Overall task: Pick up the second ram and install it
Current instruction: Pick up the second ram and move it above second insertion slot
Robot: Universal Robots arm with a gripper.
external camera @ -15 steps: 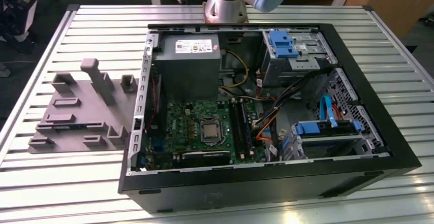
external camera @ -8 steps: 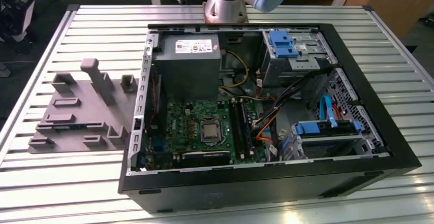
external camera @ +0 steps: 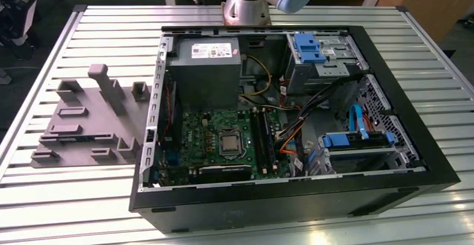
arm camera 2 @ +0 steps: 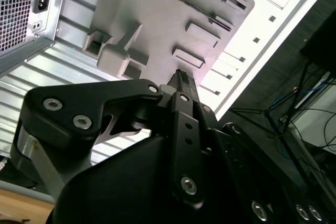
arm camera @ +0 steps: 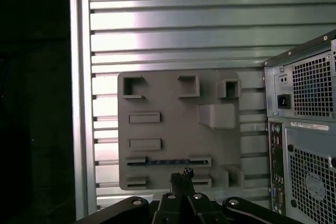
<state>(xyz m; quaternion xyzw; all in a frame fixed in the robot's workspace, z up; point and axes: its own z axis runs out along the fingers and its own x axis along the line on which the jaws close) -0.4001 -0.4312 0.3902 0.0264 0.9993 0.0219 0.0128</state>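
Resting in grey fixture: second ram; claw closed.

Even overhead light fills the exterior view, laying pale glare streaks along the slatted metal table, while the open computer case keeps its interior in shadow. In the second wrist view the lit slats burn out to white behind the dark gripper. In the first wrist view a bright band crosses the slats beyond the grey fixture block, and everything past the table edge is black.
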